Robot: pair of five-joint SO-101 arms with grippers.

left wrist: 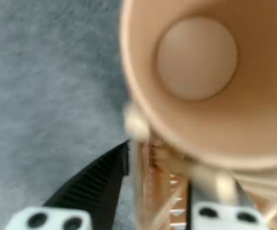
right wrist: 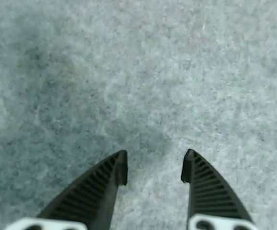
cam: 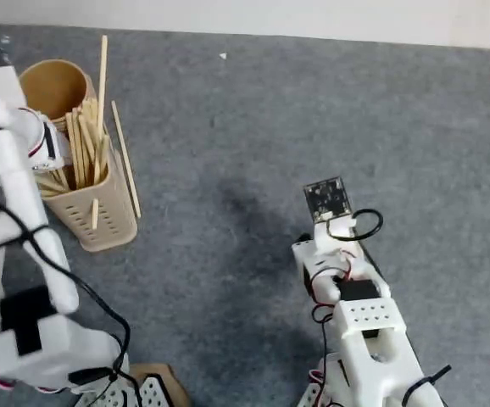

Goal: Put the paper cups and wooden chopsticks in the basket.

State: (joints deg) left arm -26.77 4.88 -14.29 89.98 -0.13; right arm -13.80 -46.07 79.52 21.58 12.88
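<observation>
A beige basket [cam: 109, 233] stands at the table's far left with a bundle of wooden chopsticks [cam: 84, 144] in it. One chopstick [cam: 103, 76] sticks up out of it. Another chopstick [cam: 126, 170] lies on the carpet along the basket's outer side. A brown paper cup [cam: 54, 85] sits upright at the basket's far end, its inside seen close up in the left wrist view [left wrist: 201, 72]. My left gripper [left wrist: 157, 153] hangs over the basket beside the cup, open, with chopsticks [left wrist: 162, 191] below it. My right gripper [right wrist: 154, 165] is open over bare carpet.
Grey carpet [cam: 253, 127] covers the table, with wide free room between the two arms. The right arm [cam: 355, 314] stands at the front right. A brown cardboard piece [cam: 156, 377] lies at the front edge by the left arm's base. A pale wall runs along the back.
</observation>
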